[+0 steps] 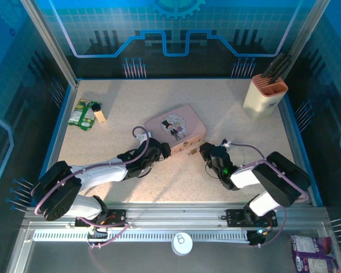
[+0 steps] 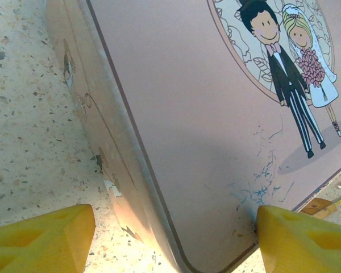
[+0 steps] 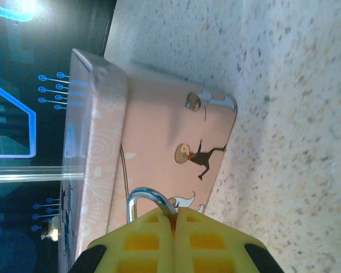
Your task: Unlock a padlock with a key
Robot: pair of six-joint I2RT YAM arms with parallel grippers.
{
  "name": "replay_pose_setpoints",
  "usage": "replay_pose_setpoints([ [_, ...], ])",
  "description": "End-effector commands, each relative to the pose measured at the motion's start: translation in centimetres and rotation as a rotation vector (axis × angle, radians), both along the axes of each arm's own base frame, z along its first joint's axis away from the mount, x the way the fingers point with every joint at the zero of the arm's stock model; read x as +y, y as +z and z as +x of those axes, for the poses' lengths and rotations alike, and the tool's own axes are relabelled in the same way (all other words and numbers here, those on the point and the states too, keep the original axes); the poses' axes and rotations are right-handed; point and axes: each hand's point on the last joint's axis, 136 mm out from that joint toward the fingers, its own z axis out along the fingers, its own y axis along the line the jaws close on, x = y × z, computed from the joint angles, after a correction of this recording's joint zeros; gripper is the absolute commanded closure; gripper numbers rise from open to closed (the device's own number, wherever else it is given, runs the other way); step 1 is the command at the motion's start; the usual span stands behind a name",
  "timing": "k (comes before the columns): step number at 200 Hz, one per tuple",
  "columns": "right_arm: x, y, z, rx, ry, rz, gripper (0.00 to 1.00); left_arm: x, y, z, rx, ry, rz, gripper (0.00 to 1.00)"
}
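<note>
One camera looks down from behind — both wrist cameras crowd the pink tin (image 1: 176, 129).

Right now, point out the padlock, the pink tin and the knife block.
padlock (image 3: 142, 192), right wrist view, on its silver shackle.
pink tin (image 1: 173, 123), top external view, on the lid's picture.
knife block (image 1: 262, 102), top external view, on its beige front.

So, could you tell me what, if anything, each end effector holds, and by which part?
The right end effector is shut on the padlock at the base of its shackle. The left end effector, open astride the pink tin, holds nothing.
</note>
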Motion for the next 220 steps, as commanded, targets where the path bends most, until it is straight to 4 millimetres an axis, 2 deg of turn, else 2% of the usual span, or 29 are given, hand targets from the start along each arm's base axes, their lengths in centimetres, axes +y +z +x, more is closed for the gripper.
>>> replay_pose_setpoints([
  [1,-1.9,0.9,-0.5,-0.016,0.004,-0.124,1.00,2.1,-2.5,-0.6,0.090,-0.006,0.090,0.25],
  [42,-4.8,4.3,-2.4,-0.034,0.108,-0.404,1.00,2.2,-2.6,1.0,0.105,-0.039,0.109,0.25],
  [71,-6.4,5.8,-4.1,-0.038,0.220,-0.545,1.00,2.1,-2.6,2.3,0.106,-0.063,0.102,0.25],
  [111,-6.6,7.9,-6.2,-0.062,0.372,-0.681,1.00,1.3,-2.3,4.3,0.096,-0.113,0.109,0.25],
  [137,-6.7,8.2,-7.4,-0.025,0.458,-0.759,1.00,1.0,-2.3,5.7,0.094,-0.124,0.100,0.25],
  [187,-7.3,7.3,-9.0,0.083,0.556,-0.855,1.00,0.0,-2.2,9.0,0.088,-0.163,0.130,0.24],
  [198,-7.3,7.1,-9.3,0.102,0.569,-0.866,1.00,-0.1,-1.9,9.6,0.085,-0.167,0.132,0.24],
  [220,-7.3,6.5,-9.7,0.138,0.592,-0.889,1.00,-0.2,0.1,10.4,0.055,-0.178,0.152,0.22],
])
